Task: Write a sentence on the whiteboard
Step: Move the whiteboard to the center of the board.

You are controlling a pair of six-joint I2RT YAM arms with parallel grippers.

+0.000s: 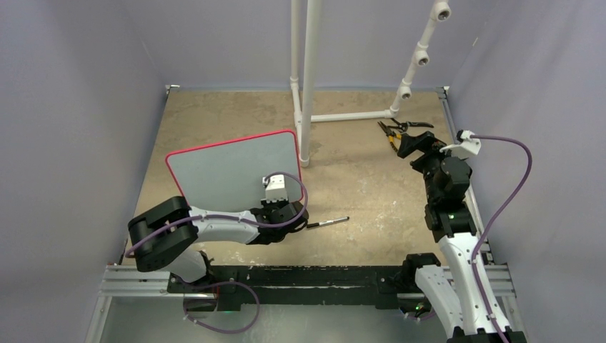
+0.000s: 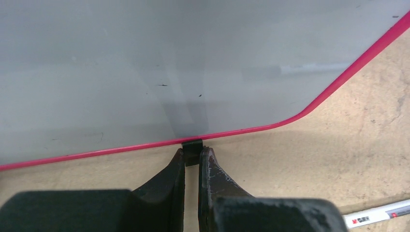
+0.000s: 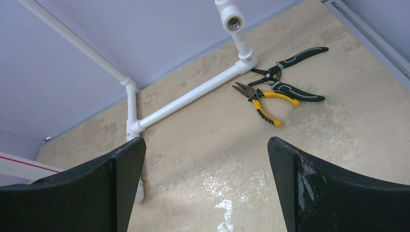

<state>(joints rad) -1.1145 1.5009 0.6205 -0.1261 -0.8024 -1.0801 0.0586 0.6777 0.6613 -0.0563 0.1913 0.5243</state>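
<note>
Left fingers (image 2: 202,159) pinching shut on black foot (image 2: 192,146) at whiteboard (image 2: 145,63) lower edge, holding board tilted just ahead, long axis running crosswise. Showing no writing. Marker (image 1: 330,222) lying on tabletop (image 1: 357,186) just right of these fingers. Right fingers (image 3: 121,169) gaping wide, holding nothing, well apart.

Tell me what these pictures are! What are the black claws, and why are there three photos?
It is a robot with two arms bolted to a table. One picture looks down from above. The other two come from little cameras on each wrist, so you see each arm's own claw. The left gripper is pinched shut on a small black foot under the whiteboard, which has a red edge and no writing yet. The right gripper is wide open and holds nothing. On the table are a marker pen, yellow-handled pliers, black-handled pliers and a white pipe frame.
</note>
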